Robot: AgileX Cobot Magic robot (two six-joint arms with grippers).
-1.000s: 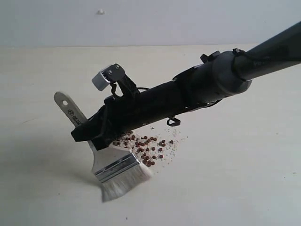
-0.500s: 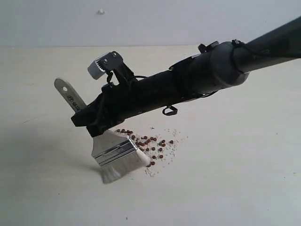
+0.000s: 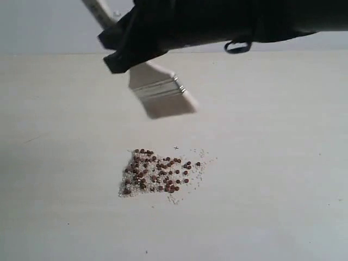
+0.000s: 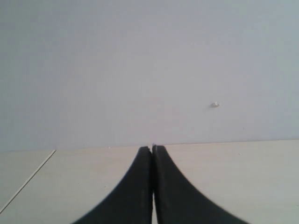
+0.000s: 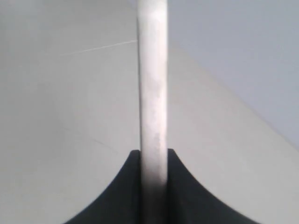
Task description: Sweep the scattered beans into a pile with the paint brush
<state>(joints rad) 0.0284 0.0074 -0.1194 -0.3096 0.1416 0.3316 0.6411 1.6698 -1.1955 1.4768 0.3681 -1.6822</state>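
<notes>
The reddish-brown beans (image 3: 155,173), mixed with whitish grains, lie gathered in one compact pile on the pale table (image 3: 272,163). High above and behind it hangs the paint brush (image 3: 160,92), bristles pointing down and to the right, blurred. My right gripper (image 3: 128,51) is shut on its wooden handle. In the right wrist view the handle (image 5: 153,93) runs edge-on between the two black fingers (image 5: 128,186). My left gripper (image 4: 152,150) is shut with nothing in it and faces the far wall; it does not show in the exterior view.
A few stray grains (image 3: 202,157) lie just right of the pile. A small white knob (image 4: 215,104) sits on the grey back wall. A thin seam line (image 4: 28,179) crosses the table surface.
The right arm has lifted the brush off the table and carried it up and back. The pile, earlier half covered by the brush, now lies fully in view.
</notes>
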